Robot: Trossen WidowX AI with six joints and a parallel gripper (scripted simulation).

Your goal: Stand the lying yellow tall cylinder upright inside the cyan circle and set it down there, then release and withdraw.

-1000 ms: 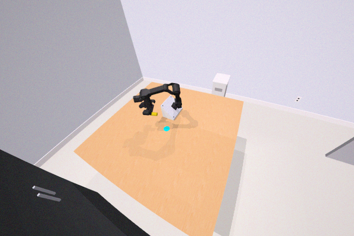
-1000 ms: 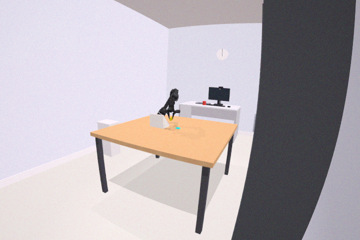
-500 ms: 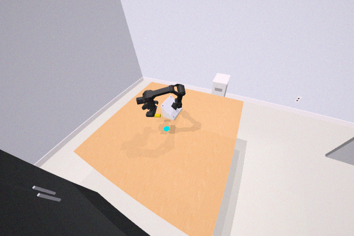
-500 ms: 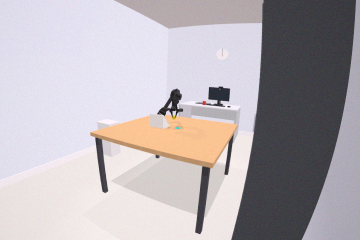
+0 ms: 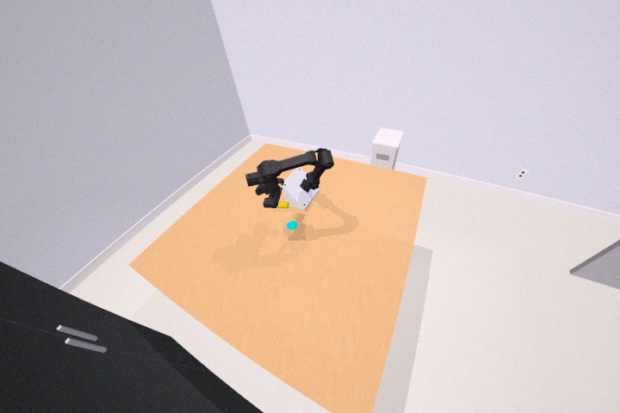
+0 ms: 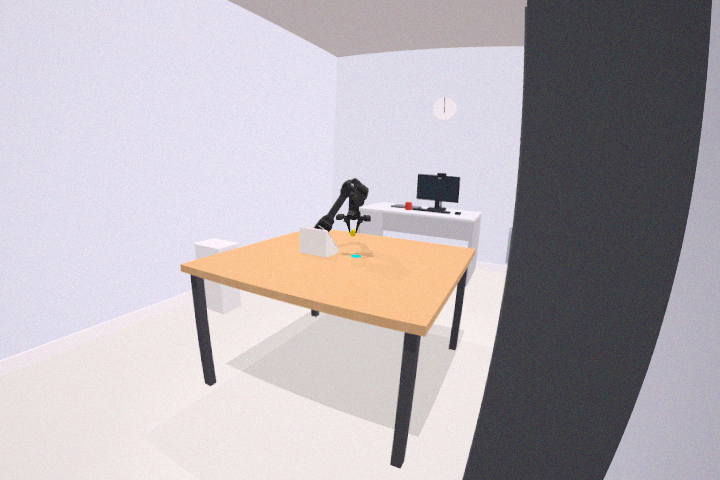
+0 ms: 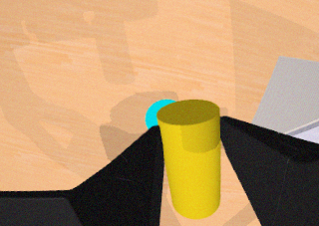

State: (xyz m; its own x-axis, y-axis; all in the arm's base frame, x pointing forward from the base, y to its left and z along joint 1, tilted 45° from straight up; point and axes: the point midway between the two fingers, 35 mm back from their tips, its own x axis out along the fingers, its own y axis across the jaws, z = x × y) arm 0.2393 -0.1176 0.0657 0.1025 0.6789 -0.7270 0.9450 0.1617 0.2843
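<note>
The yellow cylinder (image 5: 282,205) (image 6: 352,232) (image 7: 194,171) is held above the table, lying roughly level in the top view, with one end towards the exterior camera. My gripper (image 5: 275,205) (image 6: 353,231) (image 7: 189,128) is shut on it, one finger on each side in the wrist view. The cyan circle (image 5: 292,225) (image 6: 356,256) (image 7: 154,114) is a flat disc on the table, below the held cylinder. In the wrist view the cylinder's end and a finger cover part of the circle.
A white wedge-shaped block (image 5: 296,187) (image 6: 314,242) (image 7: 288,94) stands on the table (image 5: 320,311) (image 6: 293,277) under the arm's base, close to the held cylinder. The arm's shadow falls on the table around the circle.
</note>
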